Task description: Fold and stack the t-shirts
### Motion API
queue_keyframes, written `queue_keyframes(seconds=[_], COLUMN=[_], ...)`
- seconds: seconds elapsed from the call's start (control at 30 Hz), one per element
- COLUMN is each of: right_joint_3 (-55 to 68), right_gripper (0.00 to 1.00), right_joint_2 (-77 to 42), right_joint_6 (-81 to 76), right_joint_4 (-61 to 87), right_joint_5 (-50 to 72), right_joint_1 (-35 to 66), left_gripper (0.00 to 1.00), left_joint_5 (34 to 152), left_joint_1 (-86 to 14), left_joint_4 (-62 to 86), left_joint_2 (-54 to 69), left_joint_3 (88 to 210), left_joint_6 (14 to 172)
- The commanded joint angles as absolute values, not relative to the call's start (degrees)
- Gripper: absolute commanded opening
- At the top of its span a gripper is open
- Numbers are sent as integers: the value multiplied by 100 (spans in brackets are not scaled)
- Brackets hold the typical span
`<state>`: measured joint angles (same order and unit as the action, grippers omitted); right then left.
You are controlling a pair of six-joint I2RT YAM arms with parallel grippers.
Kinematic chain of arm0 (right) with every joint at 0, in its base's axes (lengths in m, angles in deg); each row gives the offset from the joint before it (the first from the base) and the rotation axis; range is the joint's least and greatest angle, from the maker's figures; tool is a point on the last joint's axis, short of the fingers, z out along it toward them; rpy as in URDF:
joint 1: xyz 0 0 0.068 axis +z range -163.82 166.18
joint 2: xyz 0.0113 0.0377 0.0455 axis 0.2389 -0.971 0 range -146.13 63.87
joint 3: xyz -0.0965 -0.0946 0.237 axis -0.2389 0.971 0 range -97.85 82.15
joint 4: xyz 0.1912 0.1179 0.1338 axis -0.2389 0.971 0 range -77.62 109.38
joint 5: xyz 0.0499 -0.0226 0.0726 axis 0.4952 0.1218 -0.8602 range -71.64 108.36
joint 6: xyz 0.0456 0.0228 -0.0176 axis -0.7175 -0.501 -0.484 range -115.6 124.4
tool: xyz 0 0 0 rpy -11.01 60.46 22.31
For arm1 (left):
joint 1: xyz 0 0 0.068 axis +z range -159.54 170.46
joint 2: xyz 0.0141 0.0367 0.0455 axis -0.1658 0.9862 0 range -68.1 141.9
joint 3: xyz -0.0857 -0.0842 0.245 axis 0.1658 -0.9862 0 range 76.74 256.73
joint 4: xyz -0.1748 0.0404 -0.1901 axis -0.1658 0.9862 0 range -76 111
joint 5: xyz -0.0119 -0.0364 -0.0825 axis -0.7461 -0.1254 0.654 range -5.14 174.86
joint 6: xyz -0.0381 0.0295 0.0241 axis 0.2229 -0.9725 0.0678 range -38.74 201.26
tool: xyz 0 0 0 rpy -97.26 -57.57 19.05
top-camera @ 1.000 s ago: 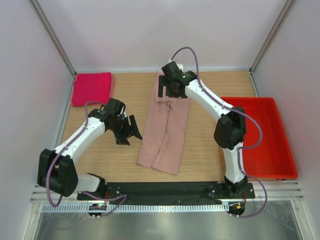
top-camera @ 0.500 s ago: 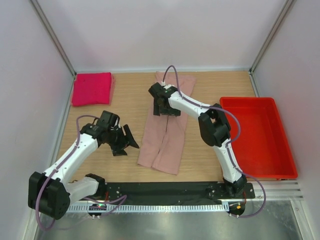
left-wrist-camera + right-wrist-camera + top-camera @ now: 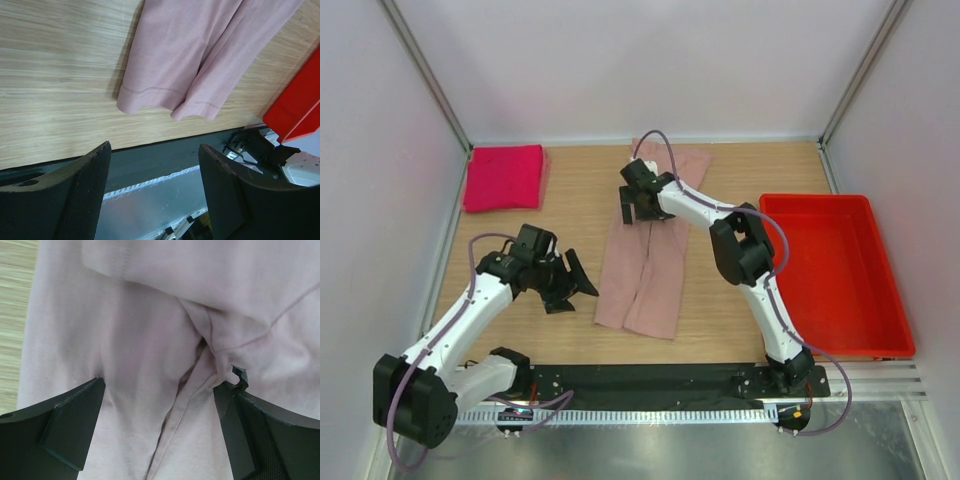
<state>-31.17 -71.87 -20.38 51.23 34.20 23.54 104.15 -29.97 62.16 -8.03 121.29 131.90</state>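
Red plastic bin [image 3: 840, 280] along the right edge of the wooden worktop [image 3: 580, 200], long side running near to far. Black strip [image 3: 650, 378] across the near edge, ribbed pale rail [image 3: 650, 415] just outside it. White walls [image 3: 640, 70] on three sides.

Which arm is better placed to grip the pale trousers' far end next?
Right, probably: the right hand hangs open directly over the pale pink trousers; the left hand is beside them.

White arms [image 3: 460, 320], black joints, looping purple cables [image 3: 658, 133].
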Motion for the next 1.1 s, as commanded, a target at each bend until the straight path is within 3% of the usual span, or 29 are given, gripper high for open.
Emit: queue_keyframes(seconds=[0.0, 0.2, 0.4, 0.57, 0.63, 0.73, 0.77, 0.8, 0.83, 1.07], right_joint_3=[-3184, -3421, -3721, -1799, -565, 1123, 1514, 2197, 2508, 4259], right_gripper=[99, 100, 100, 100, 93, 76, 54, 46, 43, 60], right_joint_2=[-7394, -6973, -5895, -4383, -3533, -2373, -2141, -1869, -1509, -786], right_joint_6=[-566, -325, -913, -1589, -1905, -2591, -2932, -3083, -3250, -3849], right_joint_4=[4613, 4726, 6044, 6046, 5774, 4810, 4623, 4465, 4159, 3550], right_joint_5=[2971, 2547, 2768, 1907, 1407, 775, 677, 598, 475, 166], right_joint_1=[2336, 2037, 2054, 2054, 2063, 2063, 2063, 2072, 2072, 2300], left_gripper=[72, 71, 70, 66, 64, 59, 57, 56, 54, 53], left_joint_5=[10674, 10621, 10806, 10903, 10903, 10999, 11060, 11070, 11105, 11219], left_joint_1=[-2967, -2967, -2967, -2967, -2967, -2967, -2967, -2967, -2967, -2984], left_joint_4=[5918, 5751, 5557, 5513, 5452, 5355, 5294, 5267, 5232, 5038], left_joint_2=[-623, -26, 800, 1222, 1311, 1442, 1495, 1548, 1627, 1864], left_joint_3=[12024, 12147, 12331, 12428, 12402, 12367, 12332, 12314, 12297, 12051], left_joint_6=[13198, 12970, 12715, 12512, 12477, 12459, 12451, 12442, 12433, 12354])
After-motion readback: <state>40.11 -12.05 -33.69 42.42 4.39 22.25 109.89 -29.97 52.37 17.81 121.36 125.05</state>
